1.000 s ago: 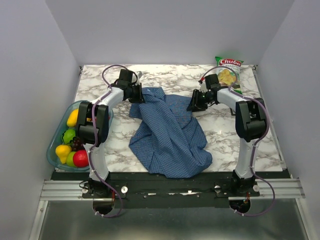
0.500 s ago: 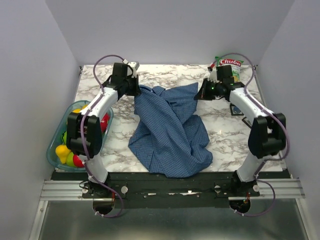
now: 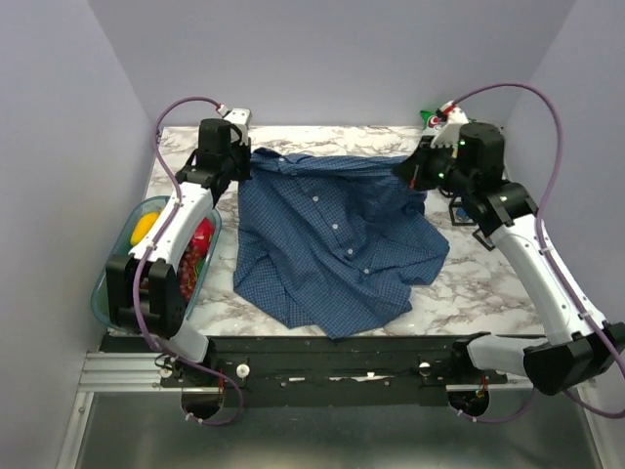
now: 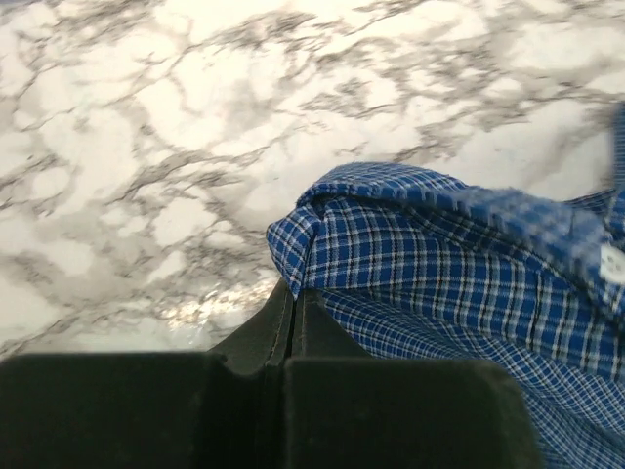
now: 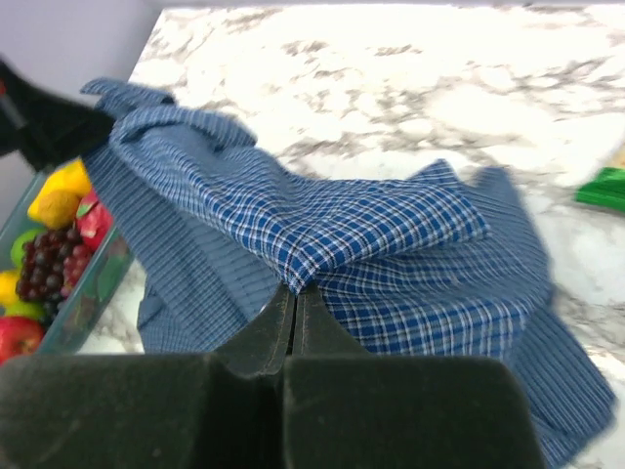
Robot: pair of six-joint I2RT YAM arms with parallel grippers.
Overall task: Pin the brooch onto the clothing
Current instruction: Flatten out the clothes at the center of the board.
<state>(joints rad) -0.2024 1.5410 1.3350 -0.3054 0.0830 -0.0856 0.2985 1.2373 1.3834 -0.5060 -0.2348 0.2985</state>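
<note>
The blue checked shirt (image 3: 337,239) hangs stretched between my two grippers over the marble table, its button placket facing up. My left gripper (image 3: 244,166) is shut on the shirt's upper left corner (image 4: 322,234). My right gripper (image 3: 408,173) is shut on the upper right corner (image 5: 322,244); in the right wrist view the cloth spreads away toward the left arm. The lower part of the shirt rests on the table near the front edge. No brooch shows in any view.
A clear bowl of toy fruit (image 3: 109,283) stands at the left table edge and shows in the right wrist view (image 5: 59,283). A green chip bag (image 3: 431,116) lies at the back right, mostly behind the right arm. A small dark object (image 3: 460,210) sits below the right wrist.
Both grippers have lifted and drawn apart, the left leftward and the right rightward. The crumpled shirt has been pulled open and spread wide between them.
</note>
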